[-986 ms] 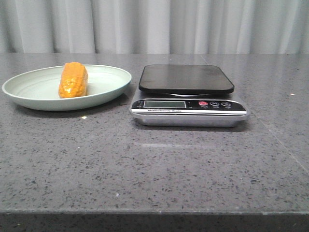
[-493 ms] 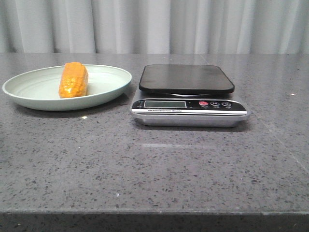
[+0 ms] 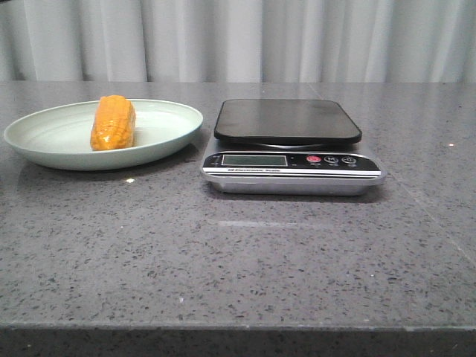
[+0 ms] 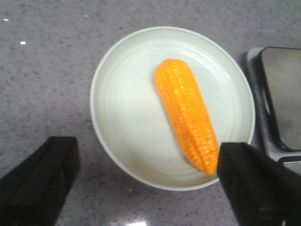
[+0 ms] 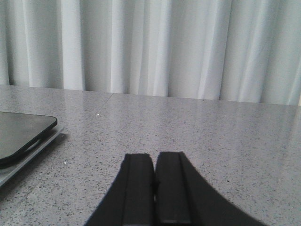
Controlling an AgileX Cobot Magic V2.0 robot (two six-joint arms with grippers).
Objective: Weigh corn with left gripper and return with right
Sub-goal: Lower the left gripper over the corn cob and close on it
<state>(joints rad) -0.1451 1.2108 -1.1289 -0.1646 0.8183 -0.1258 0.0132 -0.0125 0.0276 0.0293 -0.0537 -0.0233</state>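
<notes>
The orange-yellow corn (image 3: 113,123) lies on the pale green plate (image 3: 44,141) at the left of the table. The scale (image 3: 290,147) with a black platform stands just right of the plate. In the left wrist view my left gripper (image 4: 148,181) is open and empty, high above the plate (image 4: 122,108), its two black fingers (image 4: 40,179) spread wide on either side of the corn (image 4: 186,113). In the right wrist view my right gripper (image 5: 154,176) is shut and empty, low over bare table right of the scale (image 5: 21,134). Only a corner of my left gripper shows in the front view.
The grey speckled table (image 3: 245,253) runs to its front edge at the bottom of the front view. A white curtain (image 3: 245,37) hangs behind the table. The scale's display and buttons (image 3: 312,160) face the front.
A small dark corner has come into the front view's top left edge. The corn, plate and scale have not moved.
</notes>
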